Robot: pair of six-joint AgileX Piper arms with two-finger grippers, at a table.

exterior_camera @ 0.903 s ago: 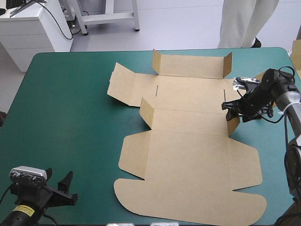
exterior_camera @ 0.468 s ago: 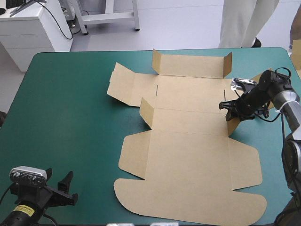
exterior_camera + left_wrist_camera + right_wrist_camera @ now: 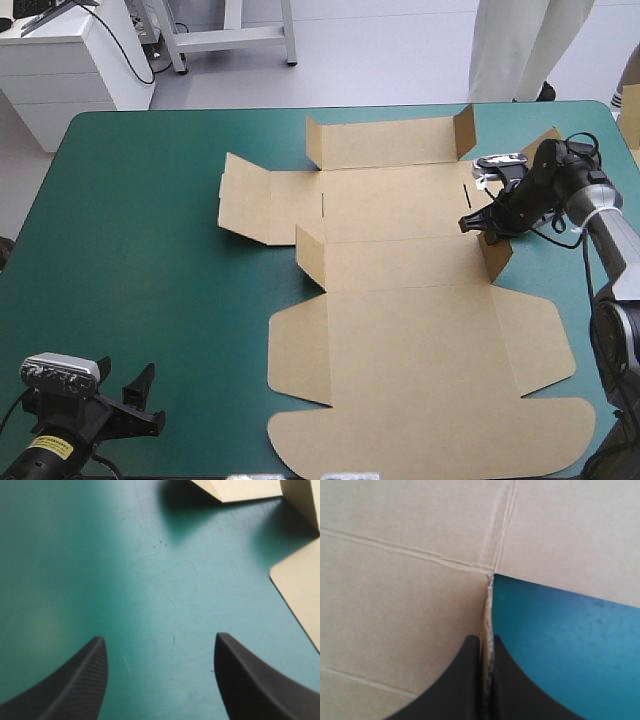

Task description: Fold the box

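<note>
The box, a big cut sheet of brown board point(image 3: 420, 340), lay open on the desk with the teal-green cover point(image 3: 150, 220). It went from the middle of the desk over to the right side. Most of it was flat. Its big lid part with the round end point(image 3: 430, 440) reached the near edge of the desk. The long far wall point(image 3: 390, 143) stood up near the far edge. A long strip across the middle point(image 3: 400, 262) had a small flap standing up at each end. A side flap on the left point(image 3: 245, 195) was lifted a little.

The right jaws were at the right end of that middle strip. They were pinching the small end flap point(image 3: 497, 258) there. In the right wrist view the two broad black fingers point(image 3: 462, 685) were almost pressed together. The thin edge of the board point(image 3: 488, 625) ran up between them. On one side of that edge was brown board, and on the other was bare teal-green cover.

The left jaws were well apart from the box, at the near left corner of the desk. They were spread wide and held nothing. In the left wrist view their two black fingers point(image 3: 75, 690) stood apart with only the cover between them. Ahead of them, some corners of the box showed
</note>
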